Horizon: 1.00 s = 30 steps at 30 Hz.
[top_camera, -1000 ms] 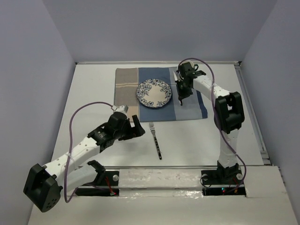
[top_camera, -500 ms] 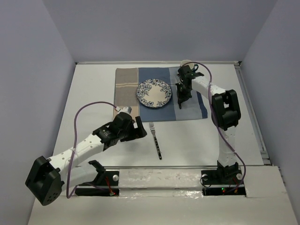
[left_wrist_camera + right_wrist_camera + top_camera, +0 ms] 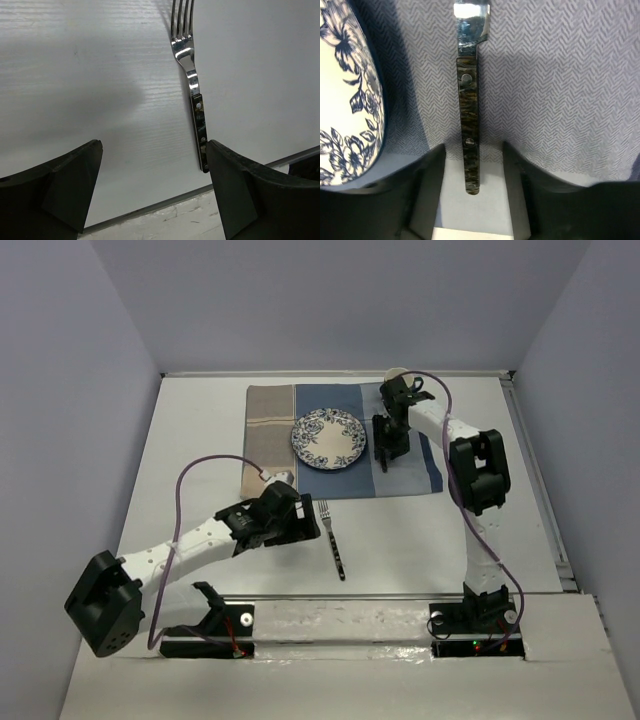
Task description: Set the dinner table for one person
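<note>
Nearest the arm bases, the dinner table [image 3: 190, 440] is seen as a flat white top running from the base rail back to the far wall. Which of its sides is longer can't be told from this angle. Fork [image 3: 333, 540] is laid on the bare white near the front, about centre. Its long axis runs near-to-far, tines pointed at the far wall, dark handle toward the bases, tine end tilted slightly left. Left gripper [image 3: 303, 525] is held low just left of the fork, jaws spread wide, nothing gripped. Farther back, striped cloth mat [image 3: 410, 475] is spread flat, and floral plate [image 3: 329, 438] is set on its middle. Right gripper [image 3: 388, 448] is lowered over the mat just right of the plate, jaws partly parted. Knife [image 3: 469, 100] is laid on the mat with its handle between the fingers, a gap on each side, not gripped. Its long axis also runs near-to-far, blade pointed far.
</note>
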{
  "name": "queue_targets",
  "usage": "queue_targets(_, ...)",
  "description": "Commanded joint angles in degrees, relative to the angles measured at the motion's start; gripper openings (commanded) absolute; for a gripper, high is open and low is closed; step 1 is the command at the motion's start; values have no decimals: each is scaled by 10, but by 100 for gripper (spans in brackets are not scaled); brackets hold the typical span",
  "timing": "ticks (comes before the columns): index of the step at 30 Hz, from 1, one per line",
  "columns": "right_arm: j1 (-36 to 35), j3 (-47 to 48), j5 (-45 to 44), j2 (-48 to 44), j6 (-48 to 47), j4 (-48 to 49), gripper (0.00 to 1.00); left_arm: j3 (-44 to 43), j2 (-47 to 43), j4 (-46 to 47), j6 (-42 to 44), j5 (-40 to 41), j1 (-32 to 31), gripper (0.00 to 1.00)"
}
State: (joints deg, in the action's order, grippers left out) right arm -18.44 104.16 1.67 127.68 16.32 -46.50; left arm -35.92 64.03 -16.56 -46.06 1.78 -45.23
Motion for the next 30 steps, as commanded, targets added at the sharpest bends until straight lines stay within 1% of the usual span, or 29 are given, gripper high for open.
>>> queue_targets(1,2,4,21,-49,23,13,65,-38,24,-15,-34,31,-34,94)
queue_targets(2,2,-11,32,-66,28,23,67,-42,31,-15,-40,36,-42,94)
queue_targets(4,2,-51,51,-109,42,48,68,-49,55,-15,-64,46,-70,93)
queue_targets(5,2,-74,65,-161,47,77,68,-53,65,-15,-73,52,-80,93)
queue_targets(6,2,-122,71,-188,51,92,68,-64,88,-15,-81,64,-90,92)
queue_targets(7,2,-147,76,-216,57,107,68,-71,100,-15,-88,70,-107,92)
queue_targets(8,2,-172,83,-269,59,131,68,-81,114,-16,-105,82,-115,91)
queue_targets(9,2,-218,87,-296,61,141,68,-85,138,-15,-115,85,-123,90)
queue_targets(10,-5,-242,102,-341,64,159,68,-97,151,-13,-132,99,-142,89)
queue_targets(11,-5,-261,108,-342,67,167,68,-105,165,-14,-138,106,-151,87)
queue_targets(12,-11,-279,115,-383,69,174,68,-113,195,-15,-143,111,-158,86)
queue_targets(13,-11,-313,122,-402,72,180,68,-121,209,-20,-148,117,-163,85)
queue_targets(15,-16,-340,141,-450,75,195,68,-142,236,-21,-165,129,-173,82)
queue_targets(16,-16,-350,148,-463,76,199,68,-150,259,-22,-169,132,-174,81)
queue_targets(17,-16,-367,161,-474,74,202,68,-164,268,-30,-171,138,-177,77)
queue_targets(20,-16,-393,163,-509,67,206,68,-195,294,-56,-178,147,-190,71)
queue_targets(25,-16,-414,179,-542,69,214,68,-213,324,-81,-187,149,-201,53)
queue_targets(26,-16,-418,183,-550,69,215,69,-214,328,-87,-191,149,-202,40)
queue_targets(28,-16,-422,182,-559,68,215,69,-214,338,-95,-194,149,-208,32)
queue_targets(29,-16,-423,181,-562,67,215,69,-213,340,-106,-196,149,-212,31)
queue_targets(30,-16,-425,178,-570,66,214,69,-209,341,-109,-199,152,-214,24)
